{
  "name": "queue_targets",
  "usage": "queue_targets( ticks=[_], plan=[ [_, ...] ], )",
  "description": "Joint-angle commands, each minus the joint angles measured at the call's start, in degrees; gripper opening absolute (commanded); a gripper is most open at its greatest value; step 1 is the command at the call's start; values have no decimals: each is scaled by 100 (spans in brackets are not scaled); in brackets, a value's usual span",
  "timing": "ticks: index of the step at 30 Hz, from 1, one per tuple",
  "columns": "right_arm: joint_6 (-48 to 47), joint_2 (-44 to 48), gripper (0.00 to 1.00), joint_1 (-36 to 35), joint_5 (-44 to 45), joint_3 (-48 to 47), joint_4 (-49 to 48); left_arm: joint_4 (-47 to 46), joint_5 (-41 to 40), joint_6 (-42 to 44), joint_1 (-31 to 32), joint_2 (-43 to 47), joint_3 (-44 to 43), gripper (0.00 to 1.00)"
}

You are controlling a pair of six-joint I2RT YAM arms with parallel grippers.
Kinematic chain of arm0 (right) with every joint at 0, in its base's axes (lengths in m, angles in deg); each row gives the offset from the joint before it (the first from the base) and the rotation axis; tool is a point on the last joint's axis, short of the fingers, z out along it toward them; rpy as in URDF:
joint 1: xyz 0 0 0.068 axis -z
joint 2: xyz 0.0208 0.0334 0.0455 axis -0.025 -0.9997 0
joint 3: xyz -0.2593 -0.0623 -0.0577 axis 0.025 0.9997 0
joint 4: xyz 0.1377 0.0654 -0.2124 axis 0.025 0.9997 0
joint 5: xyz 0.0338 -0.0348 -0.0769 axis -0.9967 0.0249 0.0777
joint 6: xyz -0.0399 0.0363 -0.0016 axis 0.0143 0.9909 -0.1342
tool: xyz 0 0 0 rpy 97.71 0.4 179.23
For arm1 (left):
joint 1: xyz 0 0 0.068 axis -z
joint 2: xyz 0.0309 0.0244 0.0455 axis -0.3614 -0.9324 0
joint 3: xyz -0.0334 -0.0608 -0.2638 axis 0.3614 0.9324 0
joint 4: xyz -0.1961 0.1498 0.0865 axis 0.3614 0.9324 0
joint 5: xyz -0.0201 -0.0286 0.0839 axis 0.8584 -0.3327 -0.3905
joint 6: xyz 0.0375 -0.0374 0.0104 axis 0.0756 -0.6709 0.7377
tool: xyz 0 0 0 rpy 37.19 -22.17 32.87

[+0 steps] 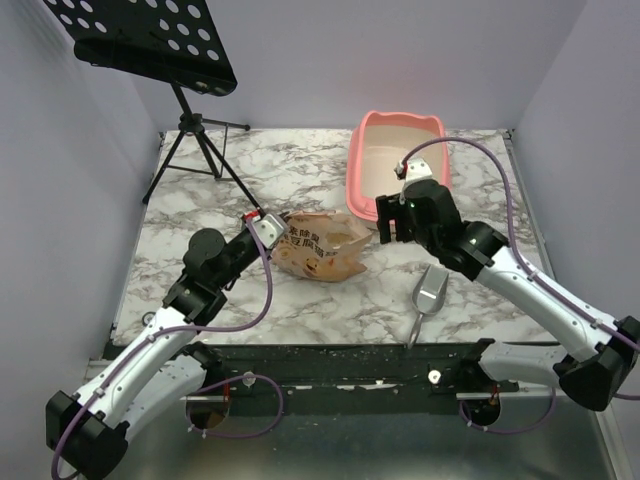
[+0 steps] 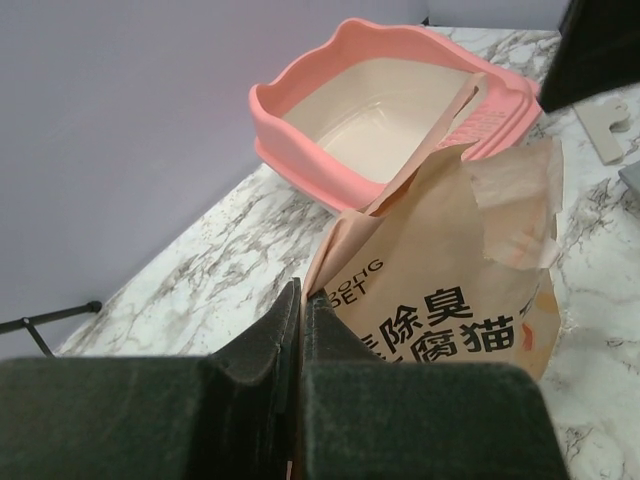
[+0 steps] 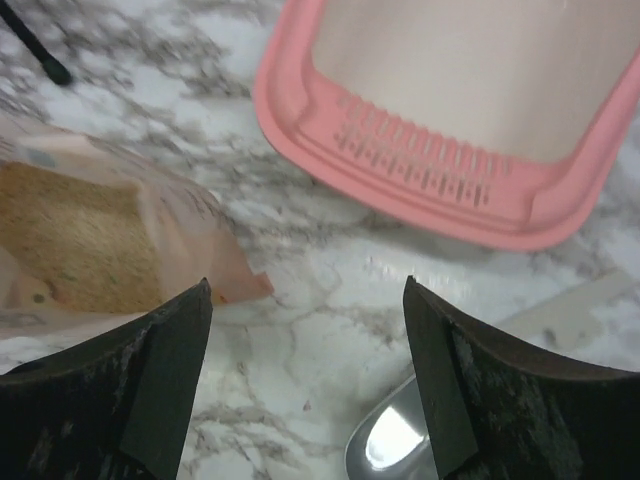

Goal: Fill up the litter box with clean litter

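1. The bag (image 2: 450, 260) is showing printed writing in the left wrist view. The Latin letters "ONG" are sitting above a smaller row ending in "ET". Beside them, large black Chinese characters are reading "除臭" and, on the row below, "腐猫". Both rows are cut off at the left by the pincer.
2. The bag is tan-orange paper and is standing upright on the marble-patterned desk (image 1: 300, 170), with its torn mouth facing up.
3. The litter (image 3: 70, 230) is showing inside the open bag mouth in the right wrist view. It is a flat bed of small tan granules with a few darker specks.
4. The litter box (image 1: 355, 170) is sitting at the far right of the desk, just beyond the bag and apart from it. It is a pink tray with rounded corners. Two ear-like bumps are rising from its far rim, and a row of short slots is running along its near ledge. Its pale cream inside is looking smooth.
5. The left pincer (image 2: 302, 295) is pressing its fingers together on the bag's left edge, pinching the paper.
6. The right pincer (image 3: 305, 300) is hanging spread wide above the desk between the bag mouth and the litter box's near rim, gripping nothing.
7. A grey metal scoop (image 1: 430, 292) is lying on the desk near the right arm.
8. A black music stand (image 1: 150, 40) is standing at the far left.
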Motion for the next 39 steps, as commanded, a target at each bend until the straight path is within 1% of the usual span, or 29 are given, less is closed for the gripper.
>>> queue_targets(
  ticks=[1,3,7,9,11,12,16,19,21,22,23,24,29,34,39],
  plan=[
    [1560,-19,82,279,50,759,1056,-796,239,-56,-4,-48,-114,11],
    [2148,138,82,288,146,1146,1187,-788,256,-100,5,-118,-140,18],
    [3449,464,80,288,559,1788,1749,-621,423,-205,5,-285,-333,26],
    [3863,578,79,288,586,1964,2039,-550,424,-214,5,-364,-421,30],
    [4145,640,79,288,429,2131,2233,-524,423,-162,5,-408,-448,34],
    [4250,666,79,288,332,2184,2321,-524,406,-144,5,-426,-456,36],
    [4550,614,79,288,-230,2421,2577,-480,345,-91,5,-374,-465,55],
    [4655,605,79,288,-538,2624,2524,-515,143,-126,5,-251,-430,62],
    [4690,649,78,288,-749,2764,2437,-707,-103,-249,5,-67,-291,66],
    [4717,684,77,288,-846,2852,2349,-848,-182,-258,-4,91,-194,69],
    [4752,728,77,288,-951,2922,2296,-988,-287,-284,5,205,-71,75],
    [4778,763,77,288,-1039,3036,2252,-1068,-393,-285,-4,276,-9,77],
    [4831,807,75,288,-1356,3283,2032,-1007,-403,-311,5,391,36,81],
    [4832,694,72,288,-1514,3424,1804,-1042,-350,-381,5,409,62,82],
    [4779,404,63,280,-1541,3468,1610,-867,-297,-460,5,347,-43,84]
  ],
)
